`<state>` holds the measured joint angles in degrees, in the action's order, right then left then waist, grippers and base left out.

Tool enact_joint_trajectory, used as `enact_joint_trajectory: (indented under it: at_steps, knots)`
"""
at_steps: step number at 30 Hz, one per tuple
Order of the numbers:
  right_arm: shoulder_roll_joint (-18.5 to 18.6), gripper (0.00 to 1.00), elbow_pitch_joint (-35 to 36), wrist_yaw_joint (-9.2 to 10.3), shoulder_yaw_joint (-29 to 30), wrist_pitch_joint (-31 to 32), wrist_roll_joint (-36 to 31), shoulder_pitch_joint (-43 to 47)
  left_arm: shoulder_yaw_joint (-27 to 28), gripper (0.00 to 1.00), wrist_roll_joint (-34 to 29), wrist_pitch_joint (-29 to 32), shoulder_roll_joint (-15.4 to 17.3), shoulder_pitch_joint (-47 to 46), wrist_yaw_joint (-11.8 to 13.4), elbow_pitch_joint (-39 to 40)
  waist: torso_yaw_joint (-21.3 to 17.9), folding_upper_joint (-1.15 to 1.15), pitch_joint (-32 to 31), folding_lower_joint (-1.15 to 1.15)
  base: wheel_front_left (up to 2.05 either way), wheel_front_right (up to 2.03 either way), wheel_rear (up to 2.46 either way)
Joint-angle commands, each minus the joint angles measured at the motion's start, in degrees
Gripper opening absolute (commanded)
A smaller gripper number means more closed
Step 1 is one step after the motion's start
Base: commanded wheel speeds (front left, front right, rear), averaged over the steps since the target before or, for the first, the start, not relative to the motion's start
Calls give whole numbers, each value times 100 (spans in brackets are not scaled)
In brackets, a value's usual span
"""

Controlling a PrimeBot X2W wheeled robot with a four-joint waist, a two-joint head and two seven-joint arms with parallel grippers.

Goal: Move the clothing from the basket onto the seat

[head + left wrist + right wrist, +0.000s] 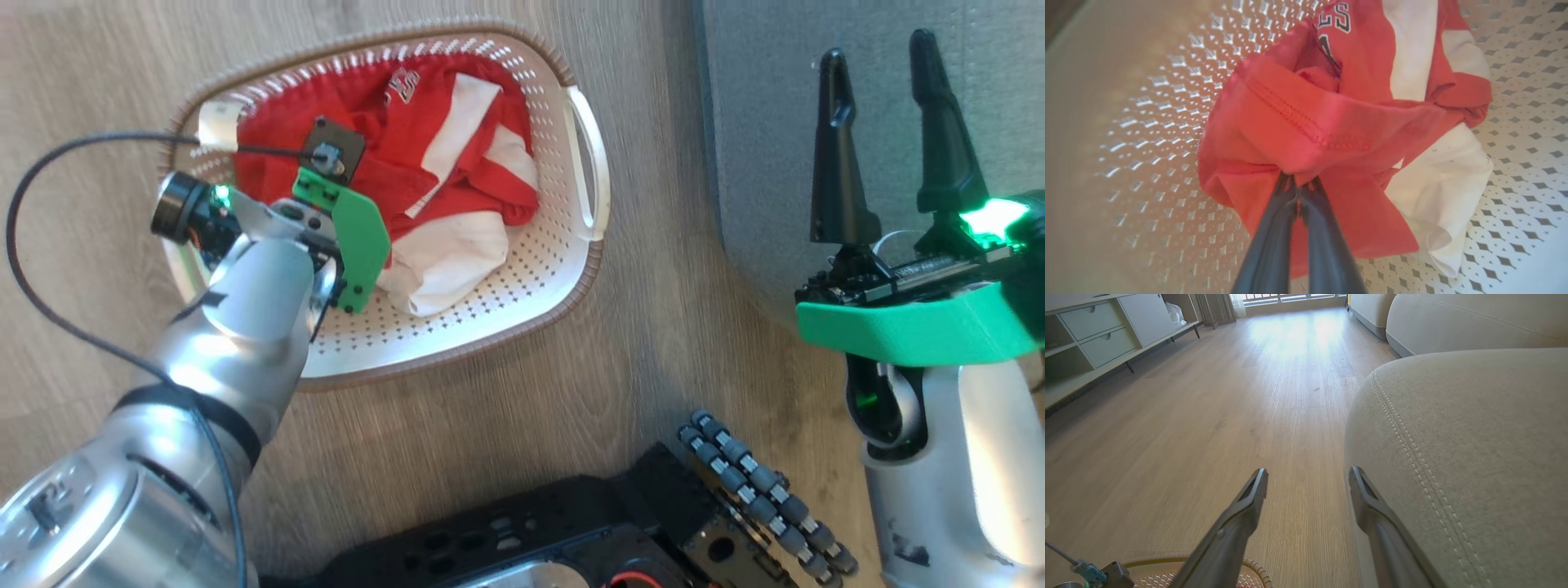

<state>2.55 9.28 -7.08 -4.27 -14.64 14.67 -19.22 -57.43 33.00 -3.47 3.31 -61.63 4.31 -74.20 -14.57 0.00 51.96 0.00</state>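
The cream basket (571, 269) stands on the floor holding the clothing: a plain red garment (277, 147) and a red-and-white one (465, 163) with lettering. My left arm reaches down into the basket. In the left wrist view my left gripper (1299, 183) is shut on a hemmed fold of the plain red garment (1298, 122), which lies bunched over the perforated basket floor (1527, 134), with the red-and-white garment (1412, 53) behind it. My right gripper (878, 49) hangs open and empty beside the rounded edge of the grey seat (759, 122). The right wrist view shows the right gripper (1308, 477) next to the stitched seat (1474, 457).
Wooden floor surrounds the basket. My black base with its roller wheel (759, 490) is at the bottom, and a black cable (24, 245) loops off the left wrist. A white cabinet (1094, 335) and another sofa (1453, 322) stand farther off.
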Motion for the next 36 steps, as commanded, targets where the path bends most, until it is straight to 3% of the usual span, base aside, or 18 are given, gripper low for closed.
enact_joint_trajectory:
  at_steps: [1, 13, 19, 29, 36]
  knots:
    - [32, 100, 73, -41, -111, -36, 14, 148, 81, 0, 53, -157, 69, 274, 78, 35, 109, 0, -269, 0, 0, 0, 0]
    - [32, 100, -376, -41, -155, -36, 54, 180, 99, 0, 172, -933, 47, 932, 182, 45, 348, 0, -1556, 0, 0, 0, 0]
    - [32, 100, -760, -41, -42, -36, -23, 411, 160, 0, 189, -1142, -4, 1223, 251, 421, 572, 0, -2290, 0, 0, 0, 0]
    - [32, 100, -1373, -41, 27, -36, -110, 871, 914, 0, -293, -1152, 194, 1901, 583, 2403, 969, 0, -3337, 0, 0, 0, 0]
    - [32, 100, -1692, -41, 25, -36, -111, 1200, 1572, 0, -781, -1152, 343, 2458, 562, 3649, 1082, 0, -3989, 0, 0, 0, 0]
